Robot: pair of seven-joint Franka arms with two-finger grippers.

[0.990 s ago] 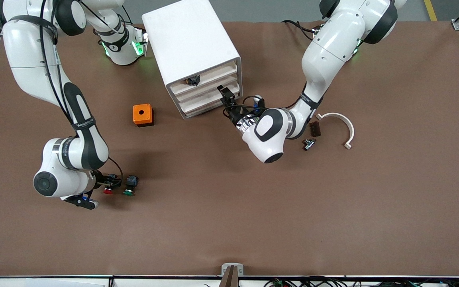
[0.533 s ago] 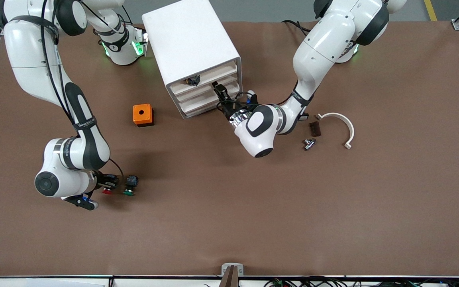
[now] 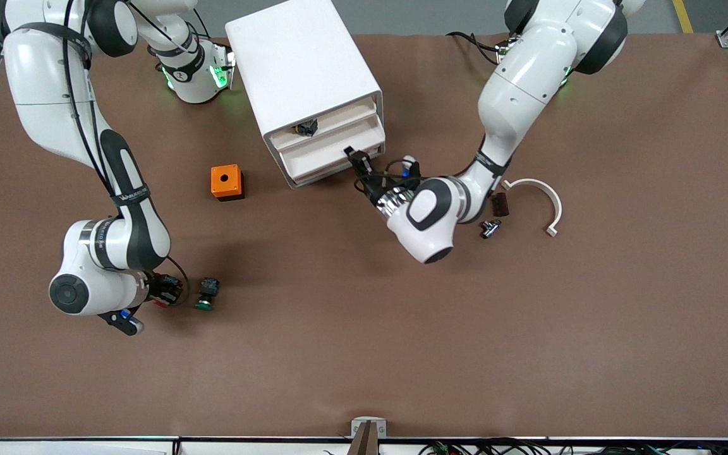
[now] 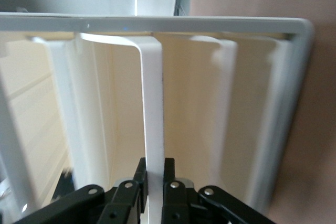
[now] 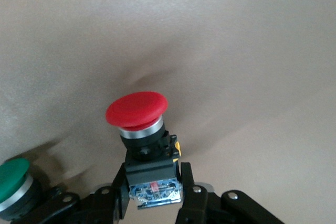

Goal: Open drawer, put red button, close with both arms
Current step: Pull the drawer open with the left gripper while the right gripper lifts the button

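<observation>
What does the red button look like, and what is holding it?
The red button has a round, shiny red mushroom cap on a silver collar, then a black body with a small blue-and-clear end. The right gripper is shut on its body, one finger on each side, cap pointing away from the wrist. It is just above the brown table, beside the green button.

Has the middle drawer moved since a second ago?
Yes. The drawer, gripped by the left gripper, now juts out of the cabinet toward the front camera.
</observation>
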